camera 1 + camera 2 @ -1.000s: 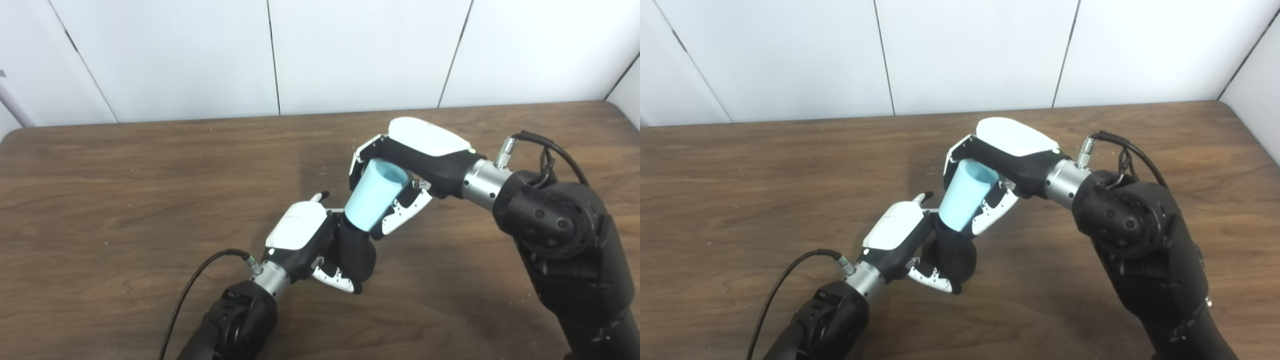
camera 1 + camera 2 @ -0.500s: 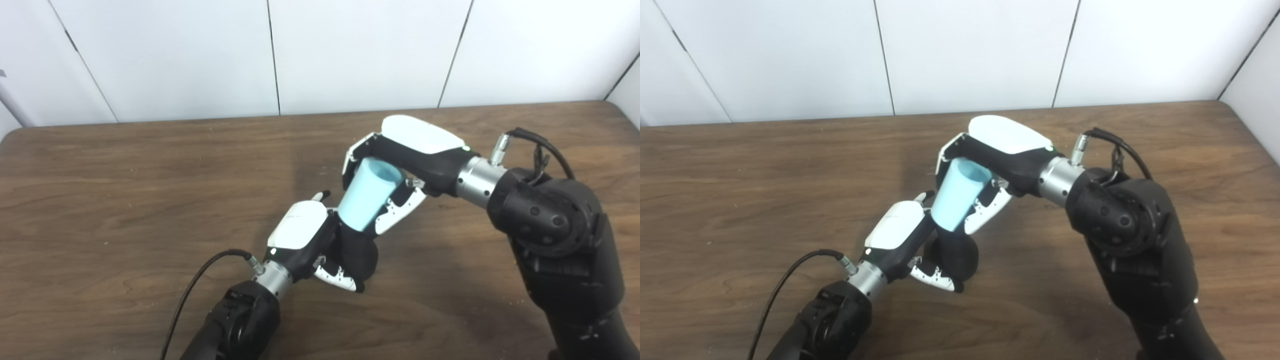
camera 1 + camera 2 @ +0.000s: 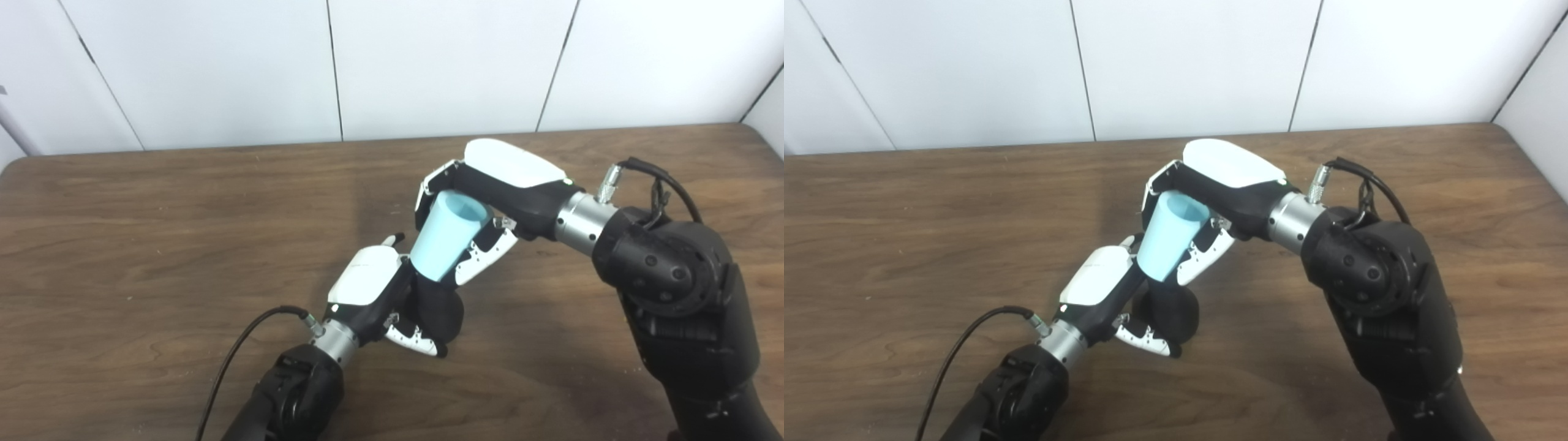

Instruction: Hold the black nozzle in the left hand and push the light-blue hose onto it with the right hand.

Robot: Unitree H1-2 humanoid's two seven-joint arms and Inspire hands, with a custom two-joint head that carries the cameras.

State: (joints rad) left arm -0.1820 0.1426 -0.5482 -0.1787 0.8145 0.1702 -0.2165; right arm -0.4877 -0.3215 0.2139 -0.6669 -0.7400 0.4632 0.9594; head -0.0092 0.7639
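A brown wood-grain counter (image 3: 153, 233) carries the scene, with white wall panels (image 3: 441, 61) behind it and nothing else lying near the black nozzle (image 3: 438, 306). The left hand (image 3: 380, 294) is clenched around that nozzle, a rounded matte-black body held just above the counter. The right hand (image 3: 484, 208) grasps the light-blue hose (image 3: 442, 236), a smooth tapered tube with its open wide end up; its narrow lower end meets the nozzle's top, tilted toward the left hand. The right hand's fingers hide part of the hose's far side.
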